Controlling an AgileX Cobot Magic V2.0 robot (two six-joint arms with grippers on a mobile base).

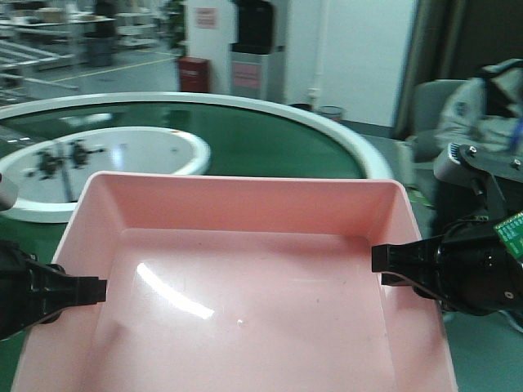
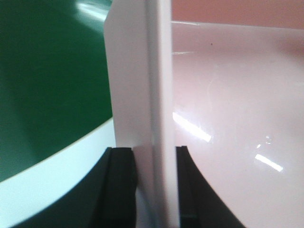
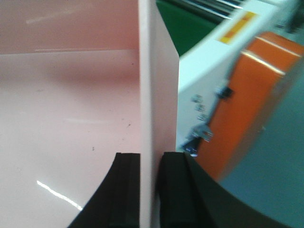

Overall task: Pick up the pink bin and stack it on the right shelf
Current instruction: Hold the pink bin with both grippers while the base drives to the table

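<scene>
I hold the pink bin (image 1: 245, 278) between both arms.
My left gripper (image 1: 96, 290) and right gripper (image 1: 378, 260) each pinch a side wall; the bin is just before the green conveyor (image 1: 270, 139).

A green conveyor (image 1: 270, 139) with a white rim (image 1: 359, 149) curves across the middle of the front view, around a white round island (image 1: 155, 151) at left. Pale glare lies on its surface. Behind it, upper centre, a white wall (image 1: 327, 49) carries a pink sign (image 1: 206, 18). Below stand a red box (image 1: 194, 75) and a grey cabinet (image 1: 256, 72). Upper left, racks (image 1: 49, 37) stand on a grey-green floor (image 1: 122, 69). At right a person (image 1: 478, 102) sits before a dark curtain (image 1: 441, 41).
</scene>
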